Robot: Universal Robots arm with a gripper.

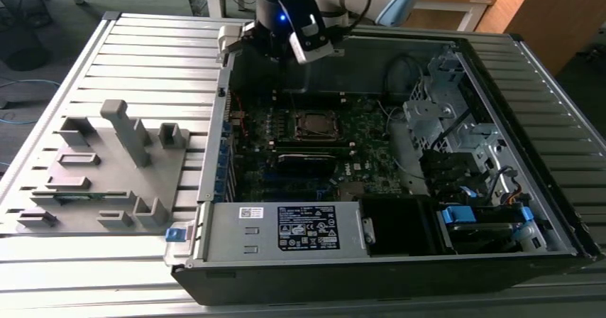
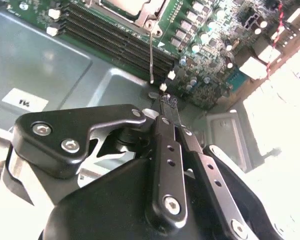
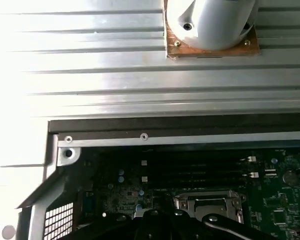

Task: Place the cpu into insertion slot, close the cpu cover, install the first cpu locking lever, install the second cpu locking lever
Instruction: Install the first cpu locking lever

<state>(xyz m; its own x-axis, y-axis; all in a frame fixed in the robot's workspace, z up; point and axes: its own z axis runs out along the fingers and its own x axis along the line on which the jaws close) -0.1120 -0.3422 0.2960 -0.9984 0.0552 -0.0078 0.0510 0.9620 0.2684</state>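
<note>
The insertion slot [image 1: 316, 125] sits mid-motherboard inside the open computer case. The cpu [image 1: 316, 124] lies in it, its grey top showing through the silver cpu cover [image 1: 303, 135], which lies flat over it. In the second wrist view the cover's corner [image 2: 146, 15] is in sight, and a thin metal locking lever [image 2: 151, 55] reaches from it toward my gripper [image 2: 169, 102]. The black fingers [image 2: 167, 150] are shut with nothing between them. My gripper [image 1: 284, 45] hangs above the case's far wall, away from the slot. In the first wrist view the cover [image 3: 207, 204] lies just beyond my fingers.
The case [image 1: 218, 140] lies open on a slatted metal table [image 1: 142, 55]. A labelled power supply [image 1: 308, 227] fills the case's near side, and drive bays with cables [image 1: 455, 140] stand at the exterior view's right. A grey fixture block [image 1: 104, 169] sits on the left. The arm's base [image 3: 210, 25] is mounted beyond the case.
</note>
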